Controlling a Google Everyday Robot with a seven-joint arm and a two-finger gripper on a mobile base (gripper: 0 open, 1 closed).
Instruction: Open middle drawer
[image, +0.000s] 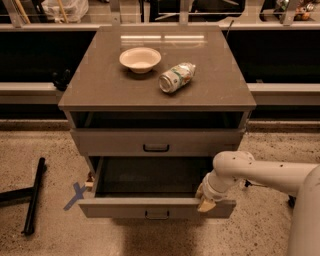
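- Middle drawer (120, 207): grey-brown, with a small dark bar handle; stands wide open below the top drawer (115, 142), its dark inside exposed.
- Gripper (205, 201): at the right end of the middle drawer's front panel, on its upper edge; whether it is spread or closed cannot be told.
- Arm (270, 175): white, entering from the right.
- Cabinet top (100, 85): carries a cream bowl (140, 59) and, just beside it, a can (176, 77) lying on its side; green-and-white label, writing unreadable.
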